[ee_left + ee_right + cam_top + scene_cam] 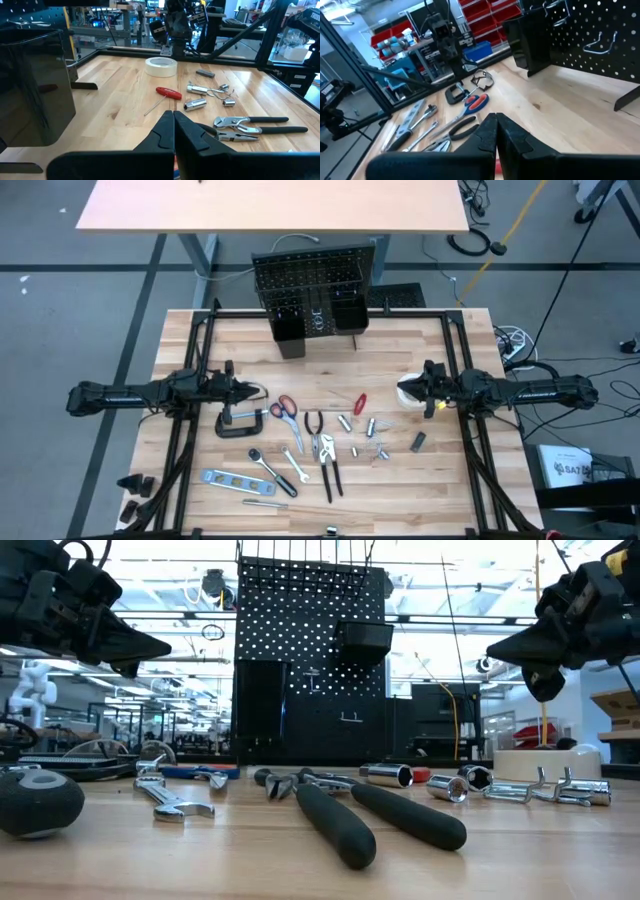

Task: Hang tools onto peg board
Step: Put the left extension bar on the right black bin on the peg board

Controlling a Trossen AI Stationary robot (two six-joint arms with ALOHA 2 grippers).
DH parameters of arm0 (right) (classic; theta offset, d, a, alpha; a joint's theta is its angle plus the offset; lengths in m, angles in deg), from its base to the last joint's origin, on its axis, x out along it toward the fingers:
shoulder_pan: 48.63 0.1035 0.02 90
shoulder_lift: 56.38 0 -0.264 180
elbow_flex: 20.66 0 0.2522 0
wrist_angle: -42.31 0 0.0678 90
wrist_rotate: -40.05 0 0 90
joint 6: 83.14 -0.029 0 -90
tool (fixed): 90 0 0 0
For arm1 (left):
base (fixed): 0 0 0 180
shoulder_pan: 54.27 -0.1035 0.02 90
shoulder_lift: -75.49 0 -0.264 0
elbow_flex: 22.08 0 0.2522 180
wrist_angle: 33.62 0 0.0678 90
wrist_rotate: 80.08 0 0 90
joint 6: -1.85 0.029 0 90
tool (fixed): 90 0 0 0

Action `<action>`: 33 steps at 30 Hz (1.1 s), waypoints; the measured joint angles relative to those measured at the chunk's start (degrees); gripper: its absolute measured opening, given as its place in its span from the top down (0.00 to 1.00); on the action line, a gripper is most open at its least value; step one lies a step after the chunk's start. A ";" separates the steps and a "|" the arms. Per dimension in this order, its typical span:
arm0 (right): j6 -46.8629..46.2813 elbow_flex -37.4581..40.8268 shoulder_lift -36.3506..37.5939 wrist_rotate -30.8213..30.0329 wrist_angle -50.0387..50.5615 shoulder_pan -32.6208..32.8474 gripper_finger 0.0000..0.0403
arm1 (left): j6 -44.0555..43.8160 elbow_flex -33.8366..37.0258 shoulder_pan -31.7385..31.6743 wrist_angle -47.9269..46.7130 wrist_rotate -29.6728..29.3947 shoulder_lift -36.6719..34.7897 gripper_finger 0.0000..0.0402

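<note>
Tools (pixel 300 445) lie scattered on the desk (pixel 440 490) in front of the peg board (pixel 312 292), which stands upright at the desk's far edge — scissors (pixel 286 408), C-clamp (pixel 241 422), pliers (pixel 328 463), level (pixel 233 479) among them. The left tool (pixel 258 392) hangs to the board's left, the right tool (pixel 402 392) to its right by the tape roll (pixel 409 393) — both pressed together, holding nothing.

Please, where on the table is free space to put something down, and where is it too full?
Bare wood lies between the peg board and the row of tools, from the scissors across to the red screwdriver. The near right corner, beyond the small dark block, is also free. The middle is crowded: pliers, wrench, clamp, level, tape roll.
</note>
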 joint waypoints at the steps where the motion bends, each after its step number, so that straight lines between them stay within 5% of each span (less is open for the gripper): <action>1: 0.08 0.00 0.02 -0.02 -0.08 0.00 1.00 | 0.00 0.01 0.00 0.00 0.00 0.00 1.00; 13: 7.90 0.00 0.00 -0.23 -0.06 0.00 1.00 | 0.14 -0.01 0.02 0.00 0.00 0.00 1.00; 19: 12.42 0.00 0.00 -0.39 -0.12 0.00 0.99 | 7.37 -0.01 0.00 0.02 -0.07 0.00 1.00; 33: 18.79 -1.44 -1.74 -2.31 -9.10 -7.01 0.70 | -12.63 -0.01 0.02 10.11 -2.86 0.00 1.00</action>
